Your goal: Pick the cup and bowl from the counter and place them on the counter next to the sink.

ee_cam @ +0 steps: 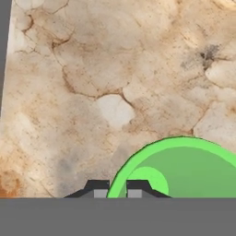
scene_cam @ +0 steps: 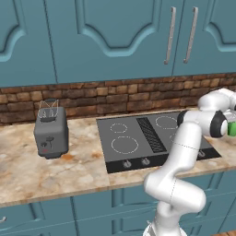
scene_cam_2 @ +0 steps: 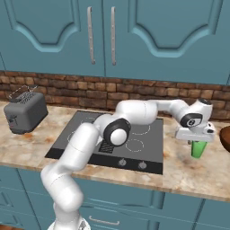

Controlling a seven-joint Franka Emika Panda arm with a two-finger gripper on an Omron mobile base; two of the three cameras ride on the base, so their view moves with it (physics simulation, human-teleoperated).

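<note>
Green cup [scene_cam_2: 198, 148] stands on the marbled worktop [scene_cam_2: 179, 173] right of the stovetop [scene_cam_2: 112, 141]; our pincer [ee_cam: 117, 188] is closed on its rim, one tip inside, one outside. Such a thin pinch could let it swing or slip when lifted, knocking the bowl [scene_cam_2: 225, 137] just right.

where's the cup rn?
Right base view: cup on the counter right of the stovetop, left of the bowl, its rim pinched by the gripper.
</note>
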